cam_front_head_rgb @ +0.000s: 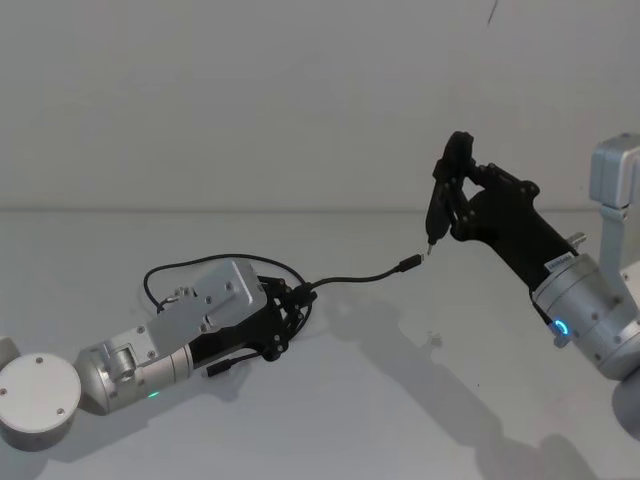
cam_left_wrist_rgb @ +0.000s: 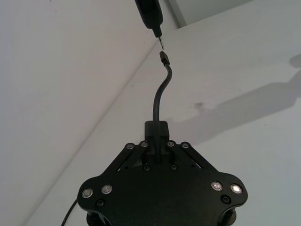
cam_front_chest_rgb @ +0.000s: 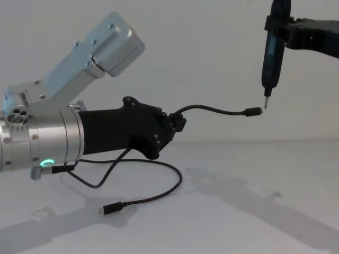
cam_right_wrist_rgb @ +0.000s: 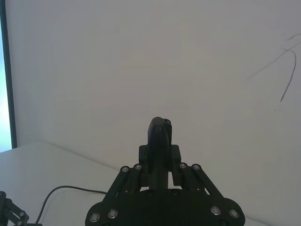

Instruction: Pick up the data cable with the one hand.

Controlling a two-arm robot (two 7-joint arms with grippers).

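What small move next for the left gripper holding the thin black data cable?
Probably lift slightly: the left gripper is shut on the thin black data cable, but its far plug still lies on the white table.

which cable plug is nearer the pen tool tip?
The raised plug, held out past the left gripper, almost at the pen tool tip. The other plug lies on the table.

A plain white table (cam_front_head_rgb: 400, 420) ran back to a bare pale wall (cam_front_head_rgb: 250, 90) that carried a few thin dark marks (cam_right_wrist_rgb: 282, 75), soft shadows (cam_front_chest_rgb: 254, 198) lay across the tabletop, and a bright bluish strip behind a dark edge (cam_right_wrist_rgb: 5, 75) stood at one side.
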